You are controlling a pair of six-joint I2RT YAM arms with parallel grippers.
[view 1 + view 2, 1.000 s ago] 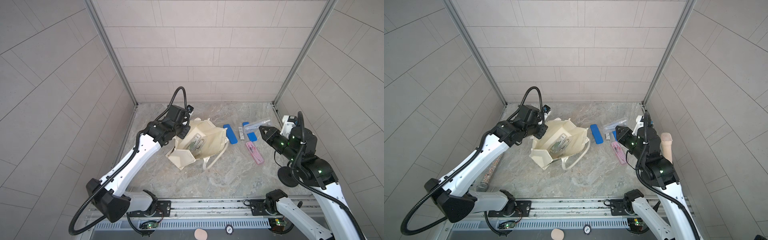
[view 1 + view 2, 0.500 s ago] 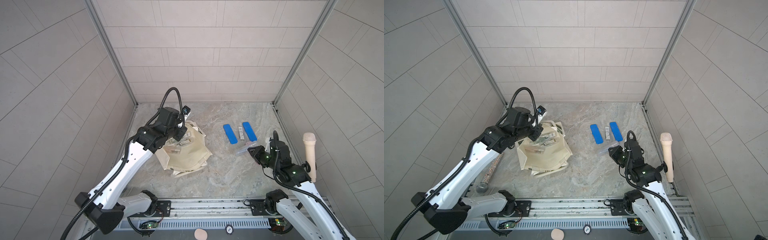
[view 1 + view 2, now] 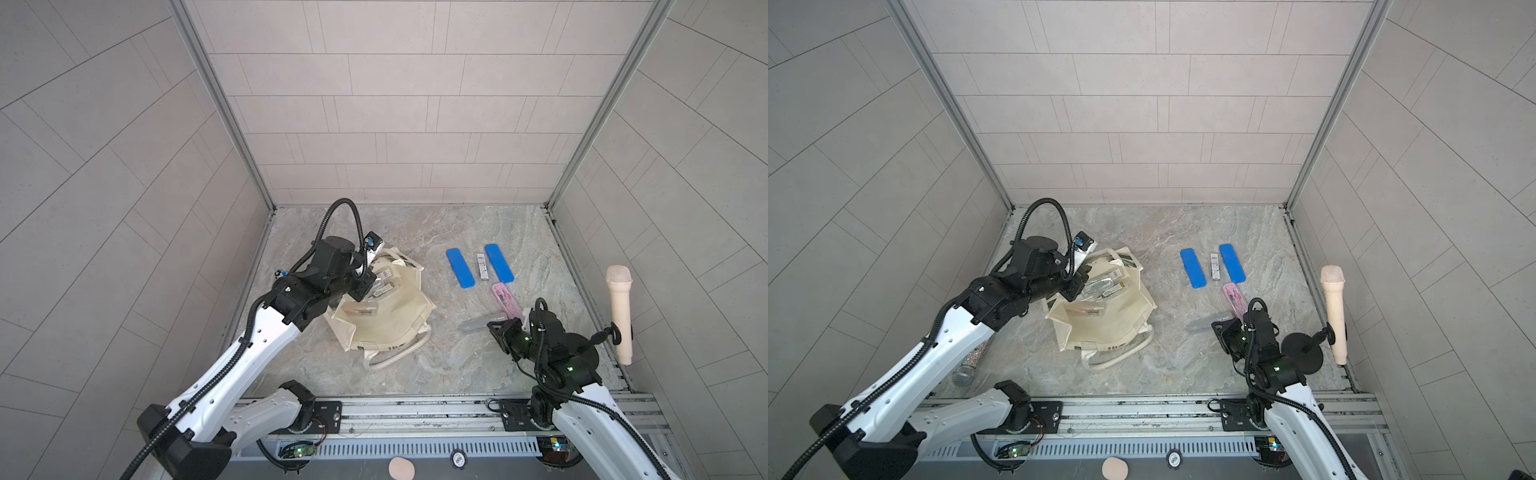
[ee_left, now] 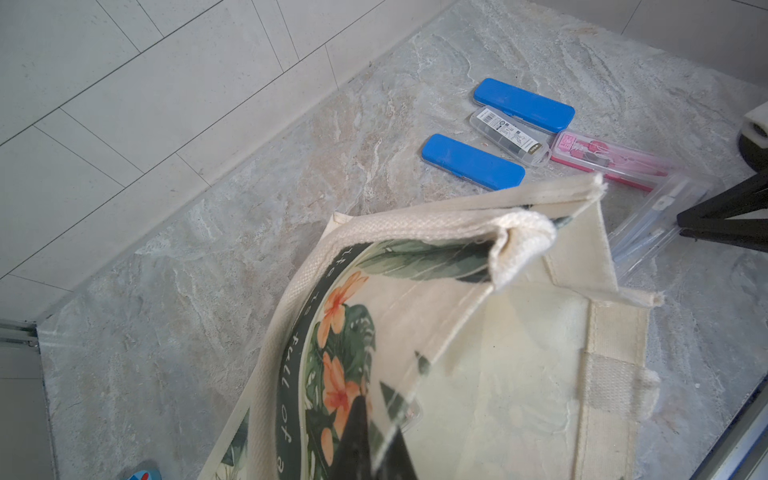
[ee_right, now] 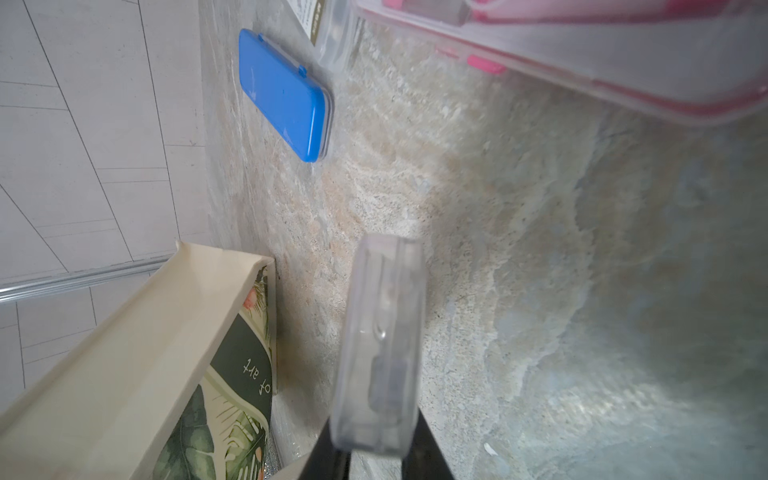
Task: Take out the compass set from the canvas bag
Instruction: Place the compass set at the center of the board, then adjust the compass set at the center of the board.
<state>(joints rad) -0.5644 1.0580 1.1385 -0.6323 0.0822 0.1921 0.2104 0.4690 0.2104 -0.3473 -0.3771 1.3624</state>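
Over on the right side of the desk (image 3: 457, 365), your right claw (image 3: 496, 328) is nearly closed, pinching one end of the compass set (image 3: 478, 326). It's a slick, clear hard-plastic case, already out of the bag (image 3: 390, 320) and just beside the pink case (image 3: 505, 300), and held that far out it could swivel or squirt free. Your left claw (image 3: 360, 291) is clamped shut on the bag's floppy woven cream rim, and that limp cloth could sag and spill the other cases (image 3: 384, 286).
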